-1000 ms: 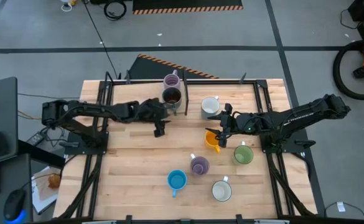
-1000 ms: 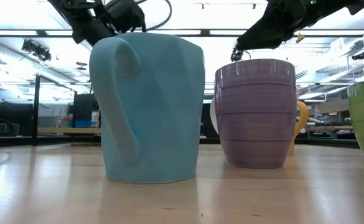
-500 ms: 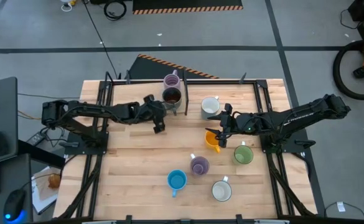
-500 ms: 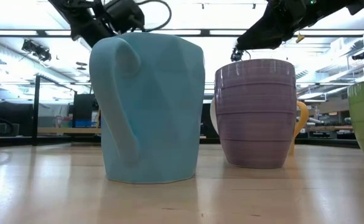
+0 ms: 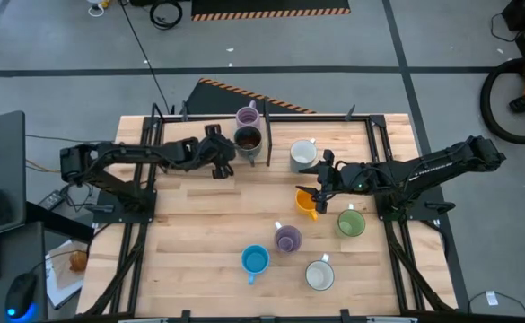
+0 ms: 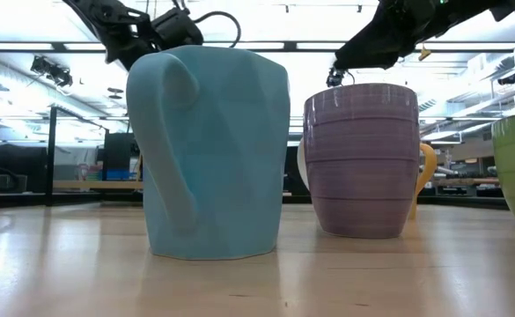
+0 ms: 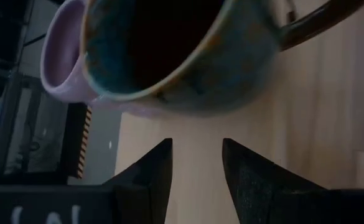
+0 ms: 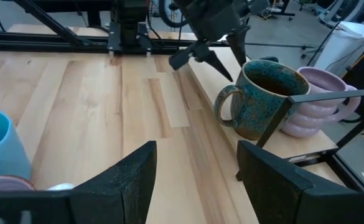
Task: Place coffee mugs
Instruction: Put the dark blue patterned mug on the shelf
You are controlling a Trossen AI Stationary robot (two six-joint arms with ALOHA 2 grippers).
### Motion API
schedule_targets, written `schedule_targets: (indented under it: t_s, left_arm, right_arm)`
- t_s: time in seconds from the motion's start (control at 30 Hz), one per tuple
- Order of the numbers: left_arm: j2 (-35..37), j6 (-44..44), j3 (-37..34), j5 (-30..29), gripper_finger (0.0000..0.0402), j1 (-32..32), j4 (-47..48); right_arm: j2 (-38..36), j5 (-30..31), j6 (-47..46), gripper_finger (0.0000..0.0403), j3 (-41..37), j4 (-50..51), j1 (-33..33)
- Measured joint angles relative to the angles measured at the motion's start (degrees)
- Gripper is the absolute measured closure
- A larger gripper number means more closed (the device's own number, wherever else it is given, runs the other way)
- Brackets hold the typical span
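My left gripper [image 5: 215, 170] is just beside the dark brown mug [image 5: 247, 140], jaws parted and empty. My right gripper [image 5: 319, 191] hangs partly open just over the orange mug [image 5: 306, 203], clearly nearer it, the handle pointing away from that arm.

Bare wooden table [image 5: 190, 233] lies open on the left; clustered mugs [image 5: 288, 239] probably crowd the right.

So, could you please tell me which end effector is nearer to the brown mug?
The left. The left end effector is open and empty just beside the brown mug, on its left in the high view. The right end effector is farther off, above the orange mug.
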State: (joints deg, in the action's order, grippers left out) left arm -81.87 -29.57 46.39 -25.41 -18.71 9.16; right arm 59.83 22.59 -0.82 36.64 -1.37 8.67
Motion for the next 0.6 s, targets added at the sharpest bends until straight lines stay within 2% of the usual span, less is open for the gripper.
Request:
schedule_targets:
  t_s: [0.17, 0.6]
  left_arm:
    - [0.00, 0.73, 0.00, 3.40, 0.0255, -2.29, -1.94]
    - [-0.01, 0.86, 0.04, 3.63, 0.0255, -3.93, -6.33]
  right_arm:
    - [0.00, 0.04, 0.76, 0.0174, 0.00, -0.51, 0.00]
    - [0.00, 0.02, 0.85, 0.0174, 0.00, -0.58, 0.00]
